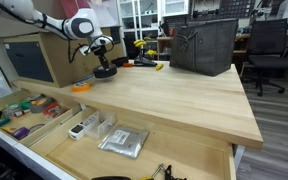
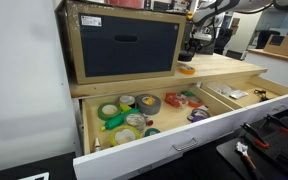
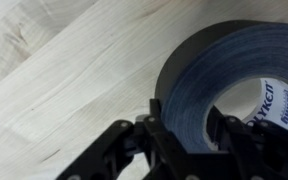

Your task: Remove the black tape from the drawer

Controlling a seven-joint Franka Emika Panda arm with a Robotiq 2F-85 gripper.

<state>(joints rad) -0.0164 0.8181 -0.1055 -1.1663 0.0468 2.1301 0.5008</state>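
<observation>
The black tape [image 3: 199,85] is already out of the drawer [image 2: 174,148] and is held in my pincer, a little above the table [image 1: 174,100]. In the wrist view my jaws straddle the wall of the roll, one outside and one in the centre hole, and they are still pinching it. That is the main risk as I see it. If I rise while the pads grip, the roll comes up with me and may drop crookedly. If I pull away at a slant, a finger could catch the inner rim and drag it. The orange-yellow roll [image 1: 81,87] lies near, towards the table edge above the open drawers. A shove that way could knock either roll over the edge and back in. The drawer holds several other rolls, among them a green one [image 2: 108,111] and a grey one [image 2: 147,102], plus small coloured bits in the same open space. The wider drawer [image 1: 174,150] beside it holds a clear plastic box [image 1: 122,142].
</observation>
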